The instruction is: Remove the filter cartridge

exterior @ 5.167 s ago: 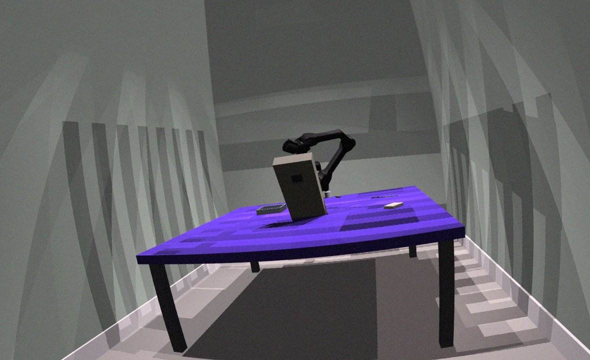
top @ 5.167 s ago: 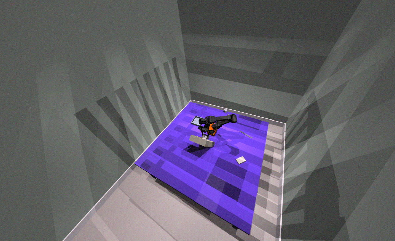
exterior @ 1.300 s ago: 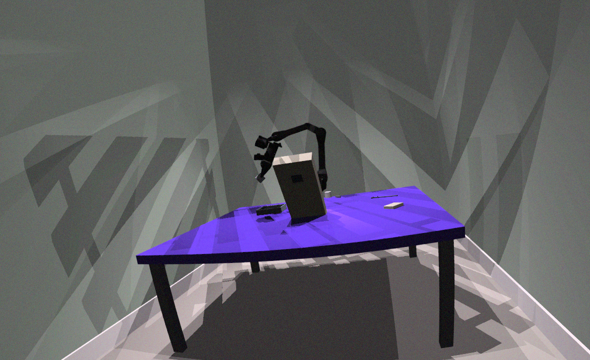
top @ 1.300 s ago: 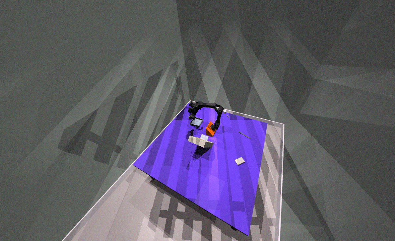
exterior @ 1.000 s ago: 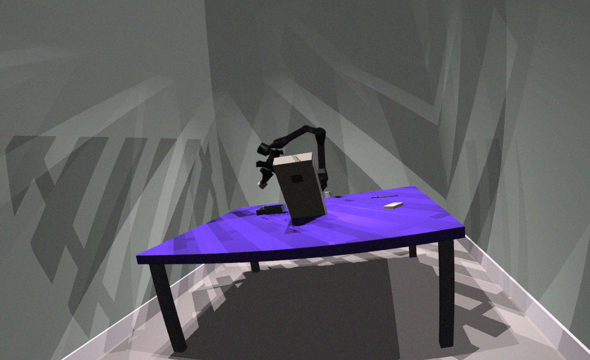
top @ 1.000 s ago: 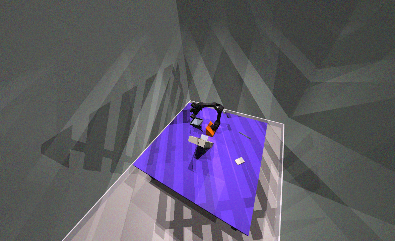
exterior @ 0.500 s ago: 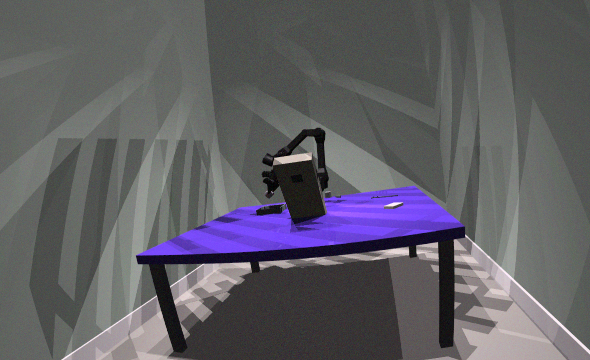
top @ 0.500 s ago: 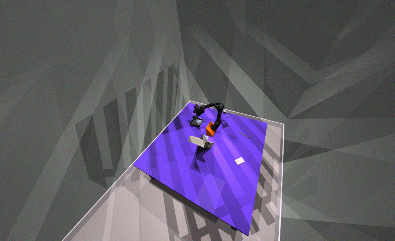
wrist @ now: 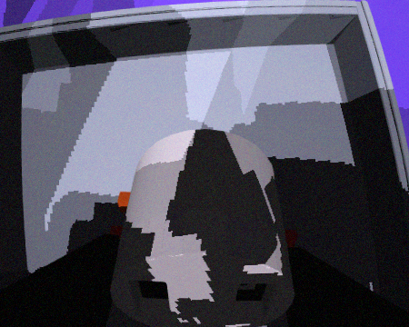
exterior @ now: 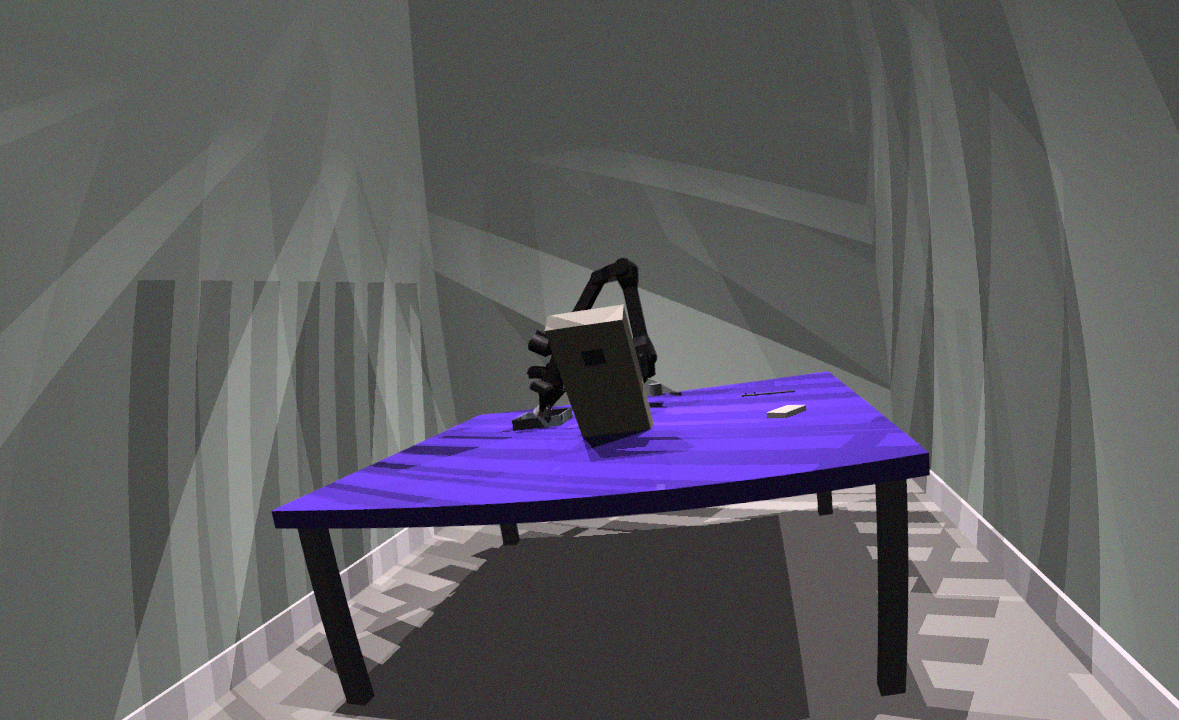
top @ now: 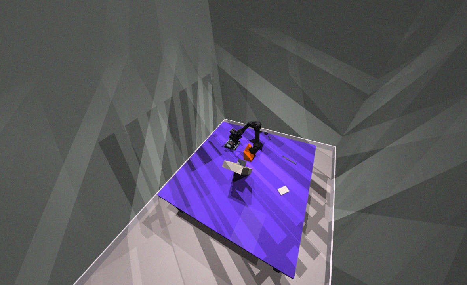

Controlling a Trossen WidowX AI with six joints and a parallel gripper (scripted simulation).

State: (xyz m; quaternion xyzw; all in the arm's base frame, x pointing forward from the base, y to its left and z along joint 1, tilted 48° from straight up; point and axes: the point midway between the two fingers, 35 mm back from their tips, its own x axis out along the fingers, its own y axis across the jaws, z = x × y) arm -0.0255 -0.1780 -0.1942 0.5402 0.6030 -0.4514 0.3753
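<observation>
The round filter cartridge [wrist: 152, 195] is pale, with two dark slots at its near end in the wrist view. My gripper [top: 232, 142] [exterior: 543, 411] [wrist: 203, 257] is shut on it, with a fingertip at each side. The cartridge is out of the panel and down within the walls of the grey tray [exterior: 526, 425] [wrist: 377, 54]. Whether its hidden far end touches the tray floor I cannot tell. The service panel [top: 232, 167] [exterior: 597, 389] is a tilted cream box; the exterior view shows its back.
An orange block [top: 248, 154] is beside the arm's base, between tray and base. A flat white block [top: 283, 190] [exterior: 785, 411], a thin grey rod [top: 290, 160] [exterior: 768, 393] and a small grey cylinder [top: 265, 132] [exterior: 655, 388] are farther off on the purple table [top: 206, 198] [exterior: 486, 492].
</observation>
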